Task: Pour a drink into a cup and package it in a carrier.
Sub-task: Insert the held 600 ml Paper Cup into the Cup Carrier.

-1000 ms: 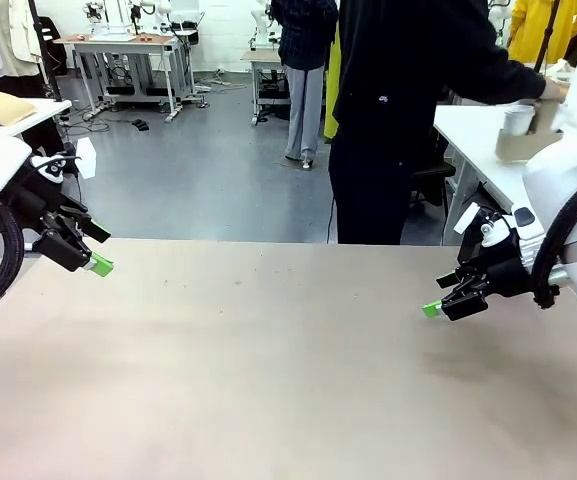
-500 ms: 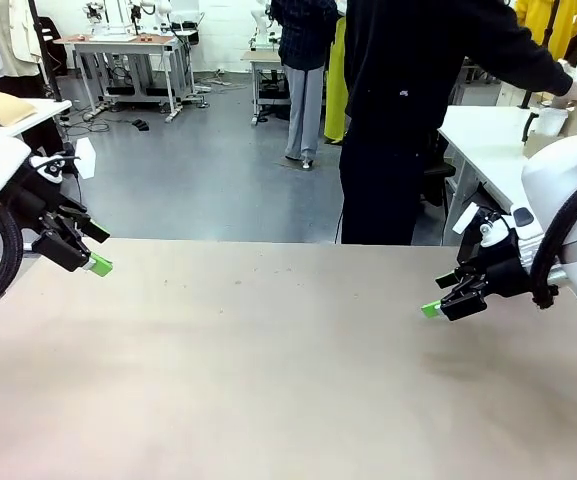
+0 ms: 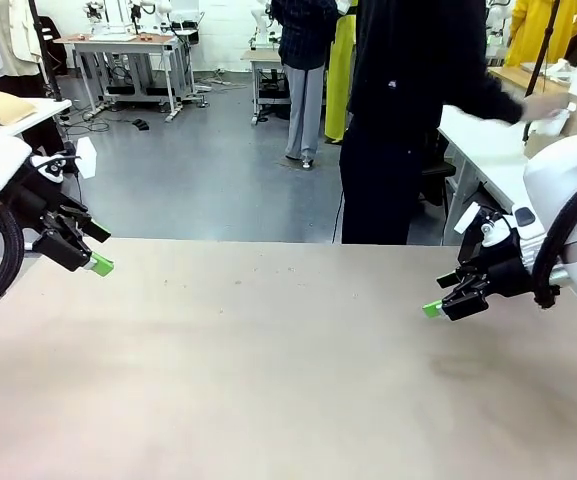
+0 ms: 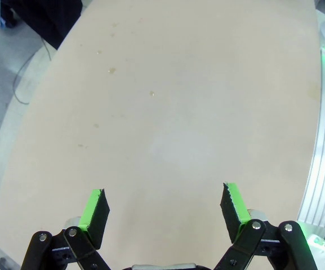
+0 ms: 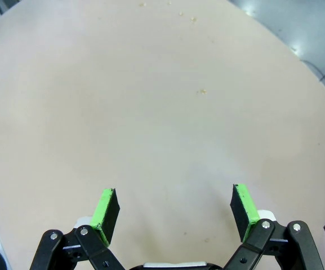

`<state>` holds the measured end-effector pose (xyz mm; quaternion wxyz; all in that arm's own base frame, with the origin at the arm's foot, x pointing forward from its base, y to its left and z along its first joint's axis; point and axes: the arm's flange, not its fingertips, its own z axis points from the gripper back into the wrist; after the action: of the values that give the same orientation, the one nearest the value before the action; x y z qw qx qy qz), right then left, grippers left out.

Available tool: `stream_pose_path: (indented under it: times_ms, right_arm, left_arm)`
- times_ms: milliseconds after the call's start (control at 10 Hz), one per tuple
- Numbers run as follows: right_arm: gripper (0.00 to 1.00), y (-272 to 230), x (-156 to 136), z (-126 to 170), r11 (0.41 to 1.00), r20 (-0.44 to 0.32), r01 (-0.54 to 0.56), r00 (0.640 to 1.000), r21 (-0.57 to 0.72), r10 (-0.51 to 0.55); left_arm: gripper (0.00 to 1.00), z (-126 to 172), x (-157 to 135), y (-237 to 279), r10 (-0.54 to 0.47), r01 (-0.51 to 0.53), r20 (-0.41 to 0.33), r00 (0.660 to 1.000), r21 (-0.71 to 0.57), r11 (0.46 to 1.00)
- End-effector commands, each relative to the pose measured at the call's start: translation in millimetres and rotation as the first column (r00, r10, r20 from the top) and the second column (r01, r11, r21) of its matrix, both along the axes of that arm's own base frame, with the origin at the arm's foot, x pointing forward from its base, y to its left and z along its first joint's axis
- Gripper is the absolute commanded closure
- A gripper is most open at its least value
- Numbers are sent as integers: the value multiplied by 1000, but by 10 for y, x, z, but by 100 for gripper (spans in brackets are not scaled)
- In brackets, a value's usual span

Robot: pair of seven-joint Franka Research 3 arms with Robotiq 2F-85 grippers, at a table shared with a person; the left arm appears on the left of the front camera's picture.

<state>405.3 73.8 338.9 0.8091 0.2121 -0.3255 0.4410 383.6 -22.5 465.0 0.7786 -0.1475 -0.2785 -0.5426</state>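
**Both pincers wide, nothing held**

Your left pincer [image 3: 96,262] and right pincer [image 3: 434,309] hover spread apart over the beige counter [image 3: 268,370], each near its own side. Beyond the far edge, a person [image 3: 408,110] in black reaches toward a white side table [image 3: 488,150]; what their hand touches is too blurred to tell.

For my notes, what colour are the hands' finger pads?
Bright green pads, clearest in the left wrist view.

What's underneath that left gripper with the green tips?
Beneath the left gripper, open and holding nothing, lies bare beige table with a few small specks. The strip of table directly under its black body is hidden.
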Motion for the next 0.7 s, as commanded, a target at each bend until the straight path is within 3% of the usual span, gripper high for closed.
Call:
stream_pose_path:
  times_ms: [0, 600]
  right_arm:
    - [0, -2, -1, 31, 1000, 5, 1, 1000, 0, -1]
    - [0, -2, -1, 31, 1000, 5, 1, 1000, 0, -1]
  left_arm:
    - [0, -12, 8, 6, -10, 10, 6, 1000, -24, 1000]
    - [0, -12, 8, 6, -10, 10, 6, 1000, -24, 1000]
